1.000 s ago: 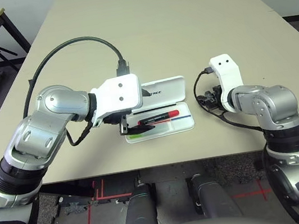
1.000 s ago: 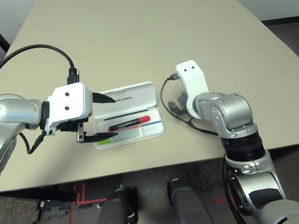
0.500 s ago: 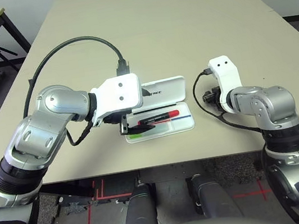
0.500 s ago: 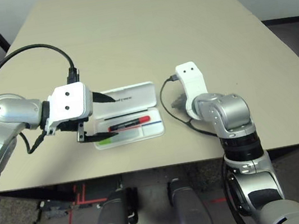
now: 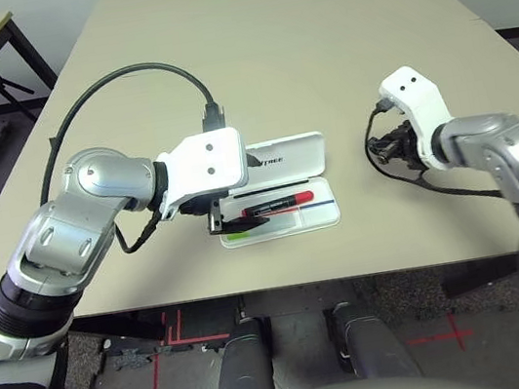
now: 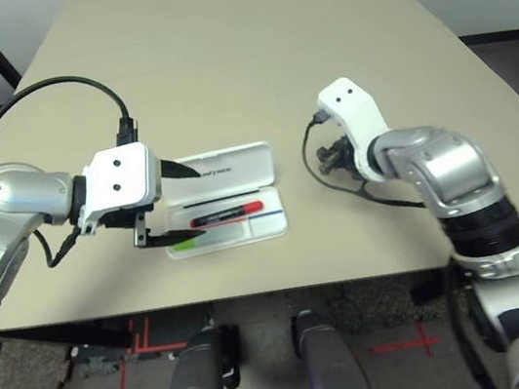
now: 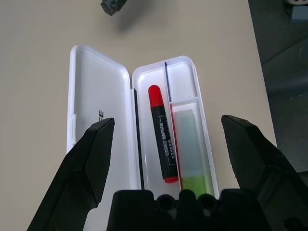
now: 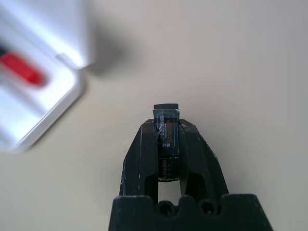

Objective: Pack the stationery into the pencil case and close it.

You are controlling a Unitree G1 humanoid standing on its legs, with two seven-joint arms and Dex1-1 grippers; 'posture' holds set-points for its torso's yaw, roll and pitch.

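Since the earlier frame the right gripper (image 8: 167, 137) has risen off the surface (image 5: 266, 45), rolled, its fingers pinching the dark grey block (image 8: 167, 139). The left gripper (image 7: 168, 144) hovers unmoved, fingers spread wide over the open pencil case (image 5: 287, 212).

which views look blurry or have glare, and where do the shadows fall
Right wrist view: the flat white hard pencil case and red marker are soft and out of focus, while the small dark grey block pinched in the right hand is sharp. Left wrist view: crisp, a soft shadow on the beige table.
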